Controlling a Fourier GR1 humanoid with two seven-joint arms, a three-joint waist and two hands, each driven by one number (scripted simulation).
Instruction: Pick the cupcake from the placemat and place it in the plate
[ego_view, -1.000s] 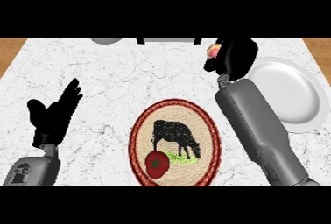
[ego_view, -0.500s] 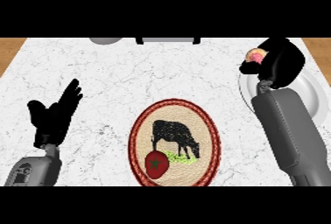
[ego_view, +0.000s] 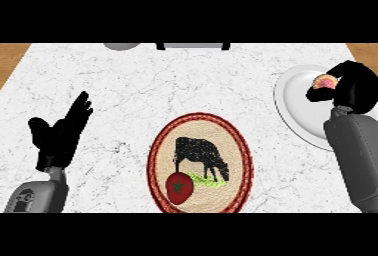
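My right hand (ego_view: 353, 86) is curled round a pink-topped cupcake (ego_view: 323, 81) and holds it over the white plate (ego_view: 297, 106) at the right edge of the counter. Most of the cupcake is hidden by the fingers. The oval woven placemat (ego_view: 201, 162), with a black cow printed on it, lies at the centre front with a red tomato on it. My left hand (ego_view: 60, 136) rests open at the left, fingers pointing up.
A grey rounded object (ego_view: 122, 46) and a white box-like item (ego_view: 192, 45) sit at the counter's far edge. Wooden surface (ego_view: 13, 57) shows past the marble top at both far corners.
My right hand has carried the cupcake rightward and nearer, from above the bare counter beyond the placemat to over the plate. The left hand has stayed still.
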